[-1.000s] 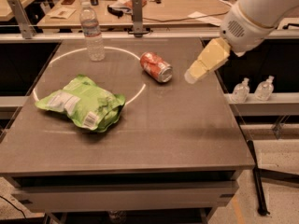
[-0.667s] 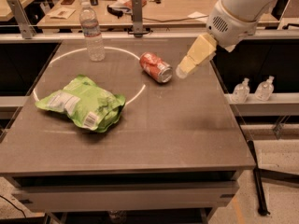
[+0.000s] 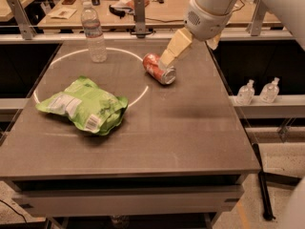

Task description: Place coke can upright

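Camera view shows the coke can (image 3: 158, 68) lying on its side at the right edge of the white circle, the end effector (image 3: 167, 60) tilted down just above it, likely to grab it, open or closed I cannot tell

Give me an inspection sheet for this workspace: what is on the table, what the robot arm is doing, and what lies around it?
Surface: grey table with a white circle marked on it.
Job's things: coke can lying on its side at the circle's right edge; not yet upright.
Clutter: green snack bag lying flat at the left; clear water bottle standing upright at the back.
Grippers: end effector reaching down from the upper right, its tip at the can's top side; contact cannot be confirmed.
Cables: thin dark cord on the back desk.
Surroundings: cluttered back desk; two small bottles on a ledge at the right.
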